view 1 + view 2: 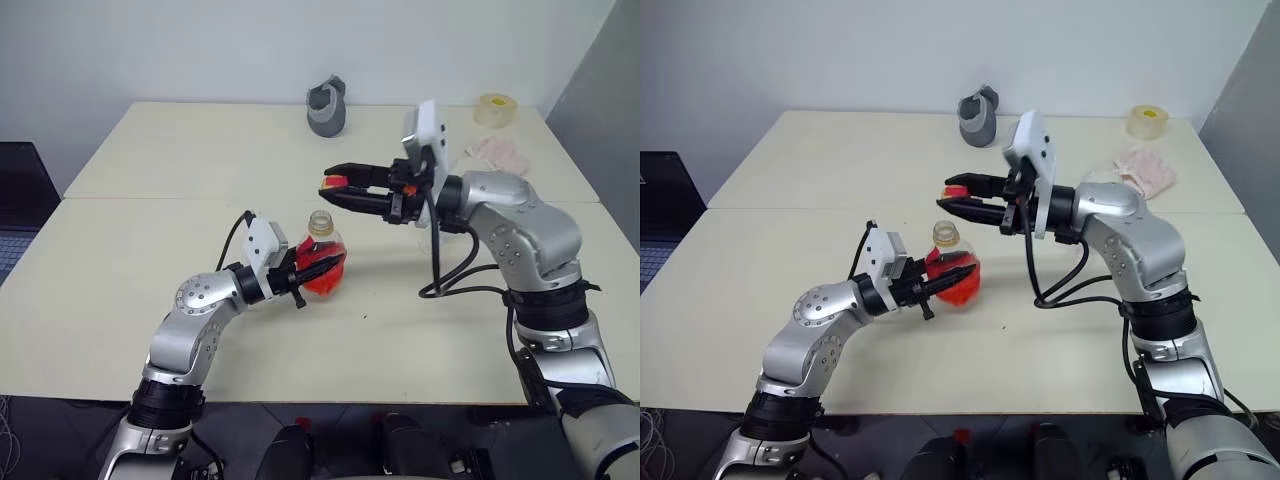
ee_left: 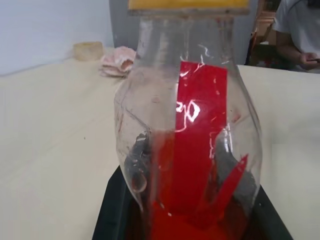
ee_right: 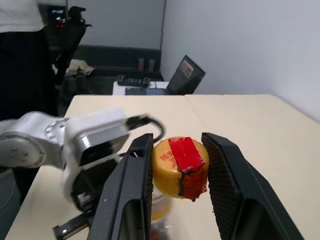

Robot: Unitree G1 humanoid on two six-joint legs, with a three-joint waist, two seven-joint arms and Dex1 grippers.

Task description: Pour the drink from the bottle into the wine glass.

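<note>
The left gripper (image 1: pixel 312 272) is closed around the bottle (image 1: pixel 322 262), upright on the table (image 1: pixel 150 250). Above the bottle, the right gripper (image 3: pixel 176 172) pinches the yellow cap (image 3: pixel 179 166) — red tape on it.

The surface (image 1: pixel 150 290) is showing as two cream tables pushed together, with a seam running across between them. At the far edge a grey cup-like object (image 1: pixel 328 106) is standing. In the far right corner a roll of tape (image 1: pixel 494 109) is lying, with a pink cloth (image 1: pixel 500 155) lying just beside it.
</note>
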